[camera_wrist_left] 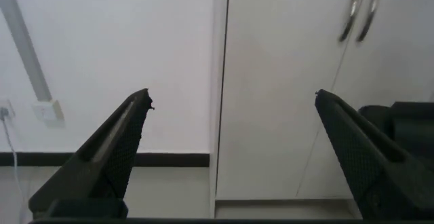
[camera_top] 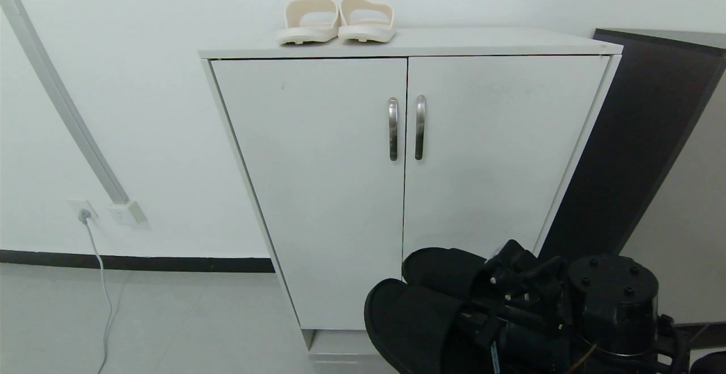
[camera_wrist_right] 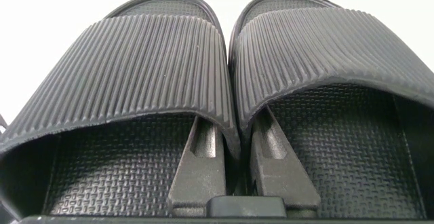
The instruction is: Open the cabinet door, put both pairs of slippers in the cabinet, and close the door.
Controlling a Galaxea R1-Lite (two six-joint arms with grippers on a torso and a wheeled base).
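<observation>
The white two-door cabinet [camera_top: 363, 192] stands against the wall with both doors shut, its two metal handles [camera_top: 393, 129] side by side at the middle. A beige pair of slippers [camera_top: 336, 20] rests on the cabinet's top. Low in front of the right door, my right gripper [camera_top: 482, 306] is shut on the black pair of slippers [camera_top: 422, 300], one finger inside each slipper [camera_wrist_right: 224, 108], pinching their inner walls together. My left gripper [camera_wrist_left: 230, 102] hangs open, facing the cabinet's left side [camera_wrist_left: 271, 88] with nothing between its fingers.
A grey cable duct [camera_top: 62, 101] runs down the wall to a socket [camera_top: 82, 210] with a plugged cord at the left. A dark panel [camera_top: 641, 147] leans to the right of the cabinet. Bare floor [camera_top: 142, 323] lies at the left.
</observation>
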